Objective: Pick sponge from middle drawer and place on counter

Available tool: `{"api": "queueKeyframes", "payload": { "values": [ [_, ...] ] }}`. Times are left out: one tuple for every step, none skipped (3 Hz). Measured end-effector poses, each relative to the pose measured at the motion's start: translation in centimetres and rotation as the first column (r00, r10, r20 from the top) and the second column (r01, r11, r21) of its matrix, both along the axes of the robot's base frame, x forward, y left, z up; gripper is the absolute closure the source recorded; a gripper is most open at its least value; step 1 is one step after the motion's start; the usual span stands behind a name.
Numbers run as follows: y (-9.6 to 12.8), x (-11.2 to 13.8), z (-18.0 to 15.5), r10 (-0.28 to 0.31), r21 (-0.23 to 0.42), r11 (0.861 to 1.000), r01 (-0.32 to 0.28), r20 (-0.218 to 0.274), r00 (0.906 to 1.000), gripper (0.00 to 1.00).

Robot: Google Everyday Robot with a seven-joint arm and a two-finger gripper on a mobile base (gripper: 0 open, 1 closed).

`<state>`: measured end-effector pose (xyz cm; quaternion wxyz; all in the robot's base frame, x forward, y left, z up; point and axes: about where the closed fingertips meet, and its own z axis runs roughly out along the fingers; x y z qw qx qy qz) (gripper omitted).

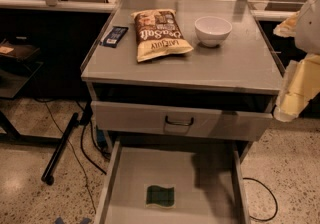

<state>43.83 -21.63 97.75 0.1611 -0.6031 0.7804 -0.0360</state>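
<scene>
A: Sponge [160, 196]?
B: Green face up in the open middle drawer [210, 188], near its front edge.
A: Gripper [299, 85]?
B: Off the counter's [225, 65] right edge; open.
A: Farther back?
B: Chip bag [159, 34], white bowl [213, 30], blue packet [114, 36] on top.

A tan crinkly bag of chips [160, 34] lies flat. A small round white bowl [213, 30] sits just right of the bag. A flat dark blue packet [114, 36] lies just left of it. A grey drawer front with a dark bar handle [180, 121] is below the bag. A long black pole [60, 149] lies down and left of it. The claw [289, 105] hangs far right of the bag.
</scene>
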Motion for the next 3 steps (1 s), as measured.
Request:
{"api": "queueKeyframes", "payload": {
  "values": [
    [0.0, 0.0, 0.0, 0.000, 0.000, 1.000, 0.000, 0.000, 1.0000, 0.00],
    [0.1, -0.3, -0.7, -0.001, 0.022, 1.000, 0.001, 0.006, 1.0000, 0.00],
    [1.0, -1.3, -2.8, -0.005, 0.068, 0.998, 0.004, 0.013, 0.9999, 0.00]
  ]
}}
